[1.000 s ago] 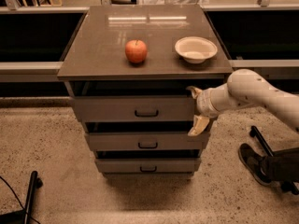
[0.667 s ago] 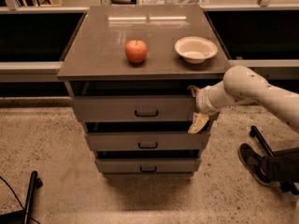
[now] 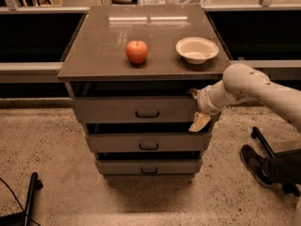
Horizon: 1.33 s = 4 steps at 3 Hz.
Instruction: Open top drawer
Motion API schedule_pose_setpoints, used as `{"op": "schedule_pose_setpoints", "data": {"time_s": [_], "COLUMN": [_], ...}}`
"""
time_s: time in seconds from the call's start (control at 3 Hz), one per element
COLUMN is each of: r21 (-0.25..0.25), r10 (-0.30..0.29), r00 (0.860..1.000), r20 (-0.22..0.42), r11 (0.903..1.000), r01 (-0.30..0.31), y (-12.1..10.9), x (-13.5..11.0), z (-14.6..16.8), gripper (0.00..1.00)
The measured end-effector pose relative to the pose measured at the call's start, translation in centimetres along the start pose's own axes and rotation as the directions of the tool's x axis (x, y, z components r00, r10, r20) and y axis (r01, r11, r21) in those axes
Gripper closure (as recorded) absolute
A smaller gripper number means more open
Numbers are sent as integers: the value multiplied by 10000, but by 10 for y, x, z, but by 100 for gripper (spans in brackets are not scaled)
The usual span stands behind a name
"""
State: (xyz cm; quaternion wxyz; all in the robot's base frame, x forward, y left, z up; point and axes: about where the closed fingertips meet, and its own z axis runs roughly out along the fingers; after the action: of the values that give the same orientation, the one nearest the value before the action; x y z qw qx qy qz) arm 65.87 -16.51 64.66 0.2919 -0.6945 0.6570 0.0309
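The top drawer [image 3: 117, 109] is the widest grey front of three under the brown cabinet top, with a small dark loop handle [image 3: 147, 113] at its middle. A dark gap shows above the front; no tray inside is visible. My gripper [image 3: 196, 108] is at the right end of this drawer front, well right of the handle. One tan fingertip [image 3: 200, 122] hangs at the front's lower right corner and the other sits at its upper right corner, so the gripper stands open. The white arm reaches in from the right.
A red apple [image 3: 137, 51] and a white bowl [image 3: 196, 49] sit on the cabinet top [image 3: 94, 46]. Two narrower drawers [image 3: 148, 142] lie below. A person's dark shoe [image 3: 273, 166] stands on the floor at the right, and a black stand [image 3: 28, 197] at the lower left.
My gripper has shifted slightly left and up along the drawer's right end. The drawer front has not visibly moved.
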Motion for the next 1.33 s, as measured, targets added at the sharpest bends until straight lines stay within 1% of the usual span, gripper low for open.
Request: {"op": "schedule_pose_setpoints", "data": {"time_s": [0.33, 0.67, 1.0, 1.33], "r21": [-262, -878, -1489, -1879], "r10": [-533, -1119, -1401, -1290], "r00": [9975, 9905, 9862, 9883], "r20": [-461, -800, -885, -810], "r11": [9983, 9906, 9808, 9758], "r01": [522, 1048, 1260, 1120], "y": [16, 38, 60, 81], "x": [-16, -32, -38, -34], "z": [-13, -22, -25, -30], "gripper": [19, 21, 22, 20]}}
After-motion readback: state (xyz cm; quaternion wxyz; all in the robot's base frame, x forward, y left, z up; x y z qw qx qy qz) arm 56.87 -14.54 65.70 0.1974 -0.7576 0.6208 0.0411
